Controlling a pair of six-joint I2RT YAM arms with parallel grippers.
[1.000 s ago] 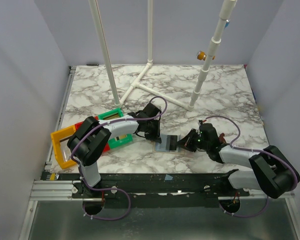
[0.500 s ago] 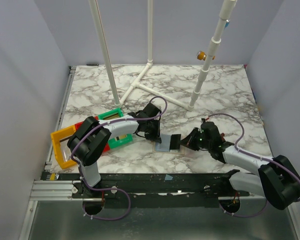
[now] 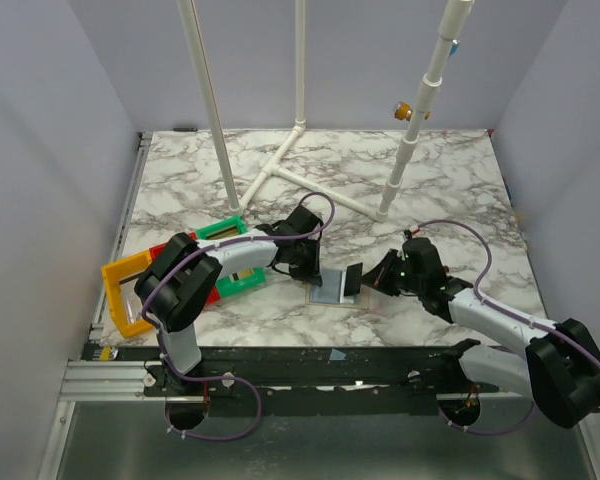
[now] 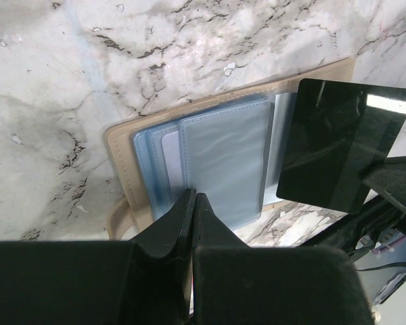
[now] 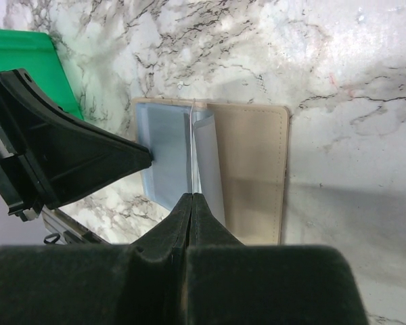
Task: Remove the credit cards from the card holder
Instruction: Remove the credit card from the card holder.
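The card holder (image 3: 330, 292) lies open on the marble, beige-tan (image 5: 254, 169) with pale blue-grey sleeves (image 4: 223, 162). My left gripper (image 3: 308, 272) (image 4: 193, 196) is shut, its tips resting on the near edge of the sleeves with nothing between them. My right gripper (image 3: 372, 278) (image 5: 191, 196) is shut on one credit card (image 3: 353, 280). The card looks dark and glossy in the left wrist view (image 4: 345, 152) and shows edge-on in the right wrist view (image 5: 191, 135). It hangs tilted over the holder's right half, free of the sleeves. Whether other cards sit in the sleeves, I cannot tell.
Yellow (image 3: 123, 290), red (image 3: 163, 250) and green (image 3: 223, 231) open bins stand left of the holder, under the left arm. A white pipe frame (image 3: 280, 165) and an upright pole (image 3: 408, 150) stand at the back. Grey walls close in both sides.
My right gripper has drawn back to the right with the card, which has slid out of the holder and tipped up. The left gripper has stayed on the holder.
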